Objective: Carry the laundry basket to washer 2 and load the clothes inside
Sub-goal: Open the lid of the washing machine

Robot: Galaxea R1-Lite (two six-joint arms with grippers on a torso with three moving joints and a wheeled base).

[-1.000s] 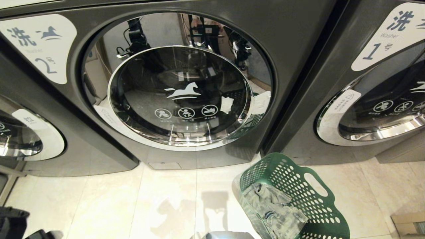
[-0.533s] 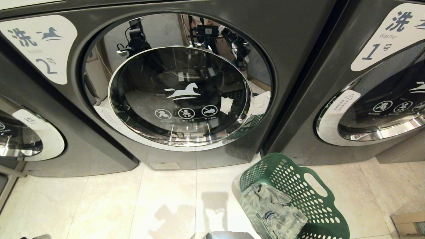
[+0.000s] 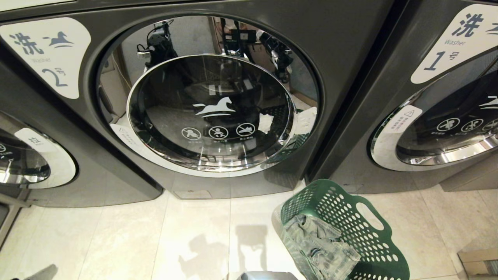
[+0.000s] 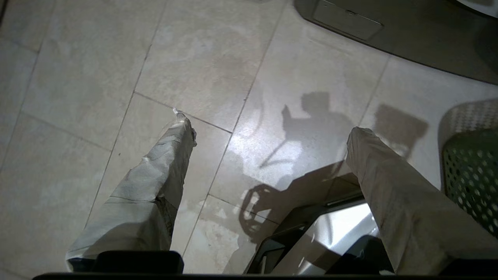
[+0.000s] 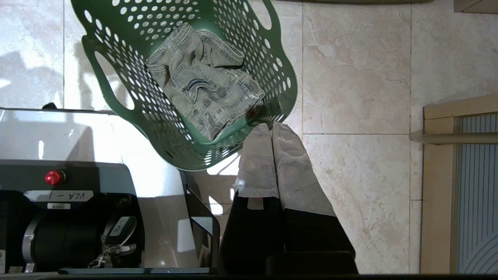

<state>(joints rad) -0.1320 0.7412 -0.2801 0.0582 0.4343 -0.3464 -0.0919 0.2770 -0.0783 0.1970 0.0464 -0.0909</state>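
The green laundry basket (image 3: 375,249) stands on the tiled floor, low and to the right of washer 2 (image 3: 50,58). The washer's round glass door (image 3: 210,112) is closed. Faded denim clothes (image 3: 319,245) lie crumpled inside the basket. The tip of my left gripper shows at the lower left in the head view. In the right wrist view my right gripper (image 5: 269,128) is shut with nothing in it. Its tips sit just beside the basket (image 5: 155,116) rim, near the denim (image 5: 206,93). In the left wrist view my left gripper (image 4: 270,124) hangs open over bare tiles. An edge of the basket (image 4: 470,175) shows beside it.
Washer 1 (image 3: 447,116) stands to the right and another machine (image 3: 23,163) to the left. My base (image 5: 78,147) sits close behind the basket. A cardboard box (image 3: 478,264) lies at the far right, and a wooden-framed panel (image 5: 447,136) is beside the right arm.
The dark part of my left arm at the head view's lower-left corner has drawn back out of sight. Basket, clothes and washer door have not moved.
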